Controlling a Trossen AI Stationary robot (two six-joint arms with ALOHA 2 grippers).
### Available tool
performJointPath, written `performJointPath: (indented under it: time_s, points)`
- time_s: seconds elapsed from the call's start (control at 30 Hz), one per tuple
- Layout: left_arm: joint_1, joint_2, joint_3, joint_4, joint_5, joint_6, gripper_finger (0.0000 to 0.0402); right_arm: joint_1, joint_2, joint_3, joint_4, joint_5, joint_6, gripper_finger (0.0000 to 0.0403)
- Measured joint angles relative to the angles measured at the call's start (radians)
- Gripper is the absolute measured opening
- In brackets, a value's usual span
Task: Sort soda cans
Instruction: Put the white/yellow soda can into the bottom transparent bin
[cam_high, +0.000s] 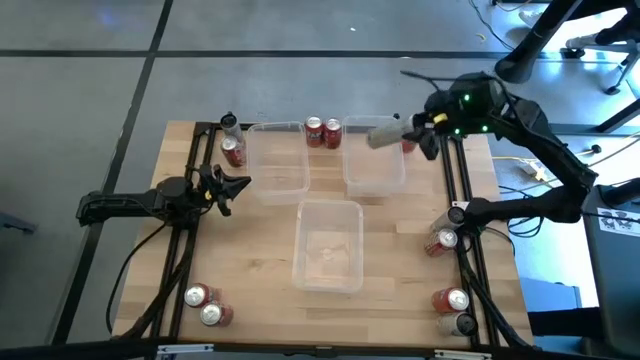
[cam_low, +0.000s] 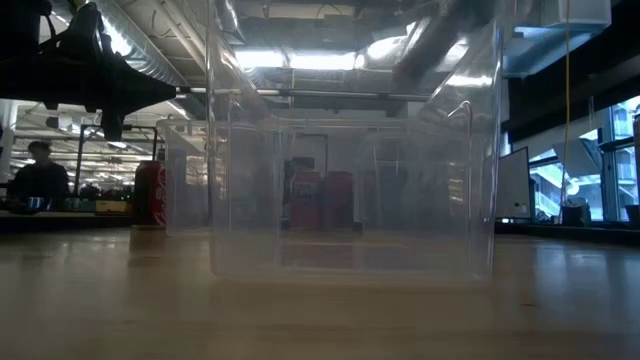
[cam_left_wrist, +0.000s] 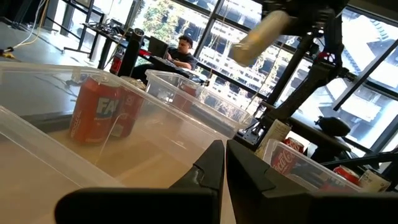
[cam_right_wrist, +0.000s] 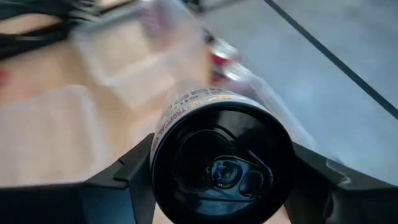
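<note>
Right gripper (cam_high: 398, 133) clamped on a pale can (cam_high: 384, 133), held lying sideways in the air over the far right bin (cam_high: 375, 178); dark can end (cam_right_wrist: 222, 165) wedged between both fingers. Two red cans (cam_high: 323, 132) just left of that bin, one more red can (cam_high: 409, 145) at its right edge. Left gripper (cam_high: 243, 183) pinched together, empty, well left of that bin, beside the far left bin (cam_high: 275, 190). Other cans at the table's (cam_high: 400, 250) near corners, well apart from the far right bin.
</note>
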Motion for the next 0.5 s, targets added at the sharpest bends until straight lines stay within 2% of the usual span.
performJointPath:
  time_s: [0.13, 0.5]
  points:
    - [0.000, 0.000, 0.000, 0.000, -0.024, -0.002, 0.0011, 0.139, 0.003, 0.000, 0.039, 0.008, 0.025, 0.0248]
    - [0.000, 0.000, 0.000, -0.001, -0.047, -0.001, 0.0011, 0.501, 0.062, 0.000, 0.072, 0.157, 0.075, 0.0247]
